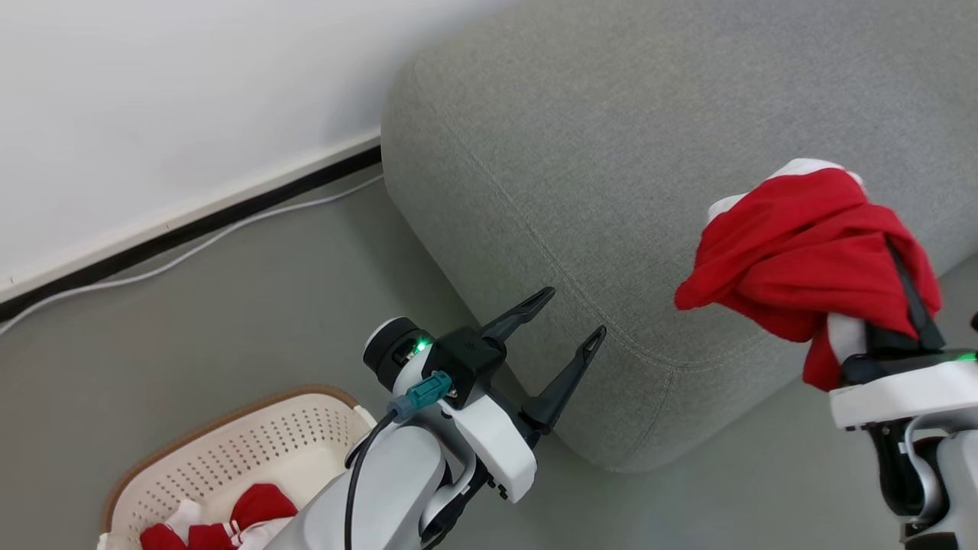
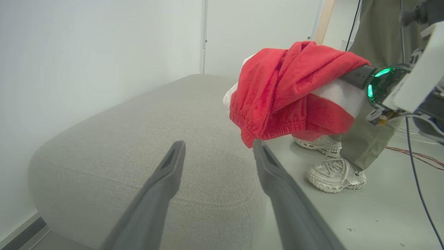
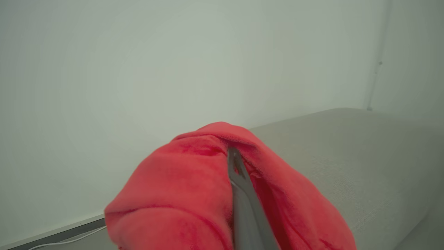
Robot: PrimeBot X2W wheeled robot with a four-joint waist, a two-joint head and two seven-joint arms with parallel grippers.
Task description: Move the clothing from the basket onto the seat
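By the seat, clothing swathes right hand.

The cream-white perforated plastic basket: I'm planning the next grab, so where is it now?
The basket sits at the head view's lower left, on the grey floor, partly behind the left arm, holding red-and-white clothing.

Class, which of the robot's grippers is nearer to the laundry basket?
Left. The left gripper hangs open just beyond the basket; the right gripper, shut on red clothing, is far off by the sofa.
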